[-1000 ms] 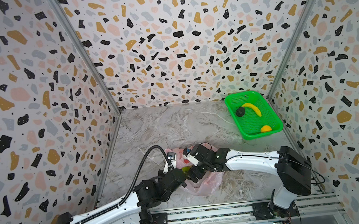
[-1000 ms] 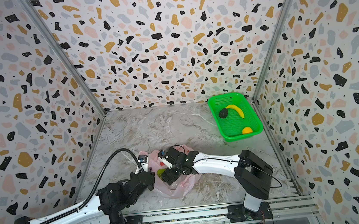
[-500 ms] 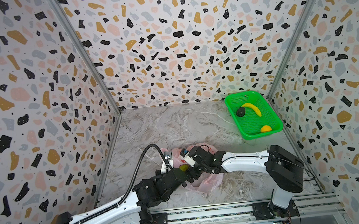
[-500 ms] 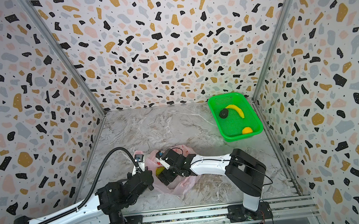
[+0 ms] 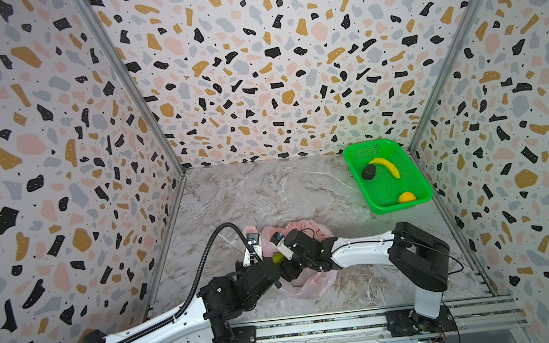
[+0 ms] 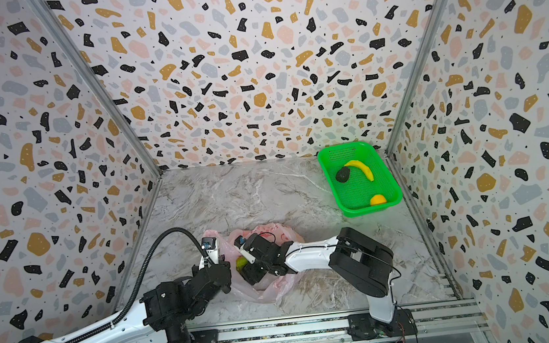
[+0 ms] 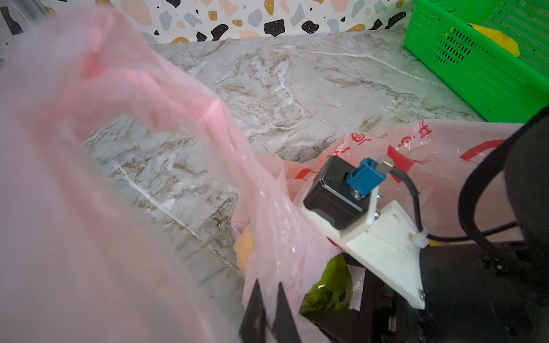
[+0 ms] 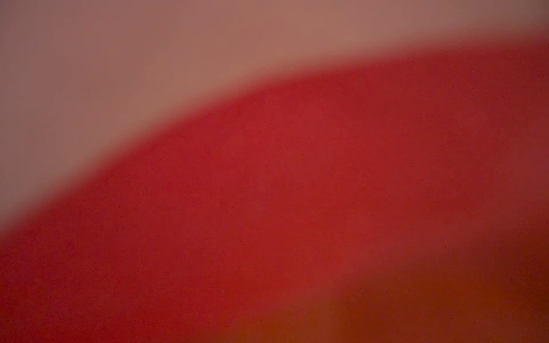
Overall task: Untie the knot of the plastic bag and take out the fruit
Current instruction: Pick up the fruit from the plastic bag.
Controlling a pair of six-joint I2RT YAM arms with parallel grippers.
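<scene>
Front centre: bag mouth gapes, no knot shows; left pincer pinches its film. Avocado already in basket. Green fruit at right pincer, grip unclear; orange piece yet to come out.

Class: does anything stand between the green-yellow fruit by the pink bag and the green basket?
Yes. In a top view, the right arm's wrist and the printed wall of the plastic bag lie between the green-yellow fruit and the green basket.
</scene>
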